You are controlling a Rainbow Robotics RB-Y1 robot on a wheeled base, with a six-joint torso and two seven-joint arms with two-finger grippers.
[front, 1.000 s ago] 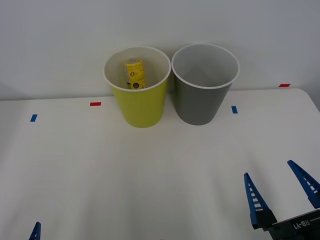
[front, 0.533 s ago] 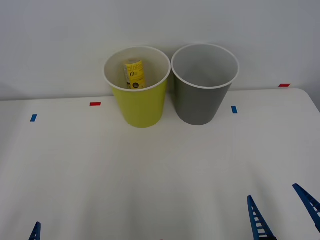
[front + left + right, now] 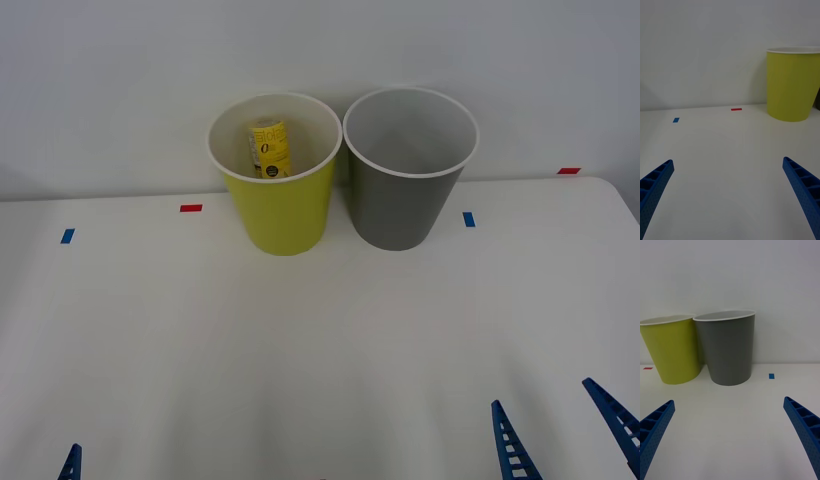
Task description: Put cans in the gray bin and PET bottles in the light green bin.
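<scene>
Front view puts the light green bin (image 3: 276, 190) at upper centre, touching or just beside the gray bin (image 3: 409, 170) to its right, both on the white table (image 3: 300, 340) against the wall. A PET bottle (image 3: 269, 150) with a yellow label leans upright inside the green bin; its cap and base are hidden by the rim, and the gray bin's floor cannot be seen, so whether it holds any can is unclear.

At the lower right edge the right gripper (image 3: 565, 430) hovers well above the table with its blue fingers spread wide and nothing between them. The left gripper (image 3: 730, 195), seen in the left wrist view, is likewise released and empty, with one fingertip at the front view's lower left corner.

No loose can or bottle lies on the visible table, so the sorting looks finished or paused. If an arm is pulling back to rest, it does well to stay at the near edge, well apart from both bins, so neither gets nudged. Small red and blue tape marks dot the table's far edge.
</scene>
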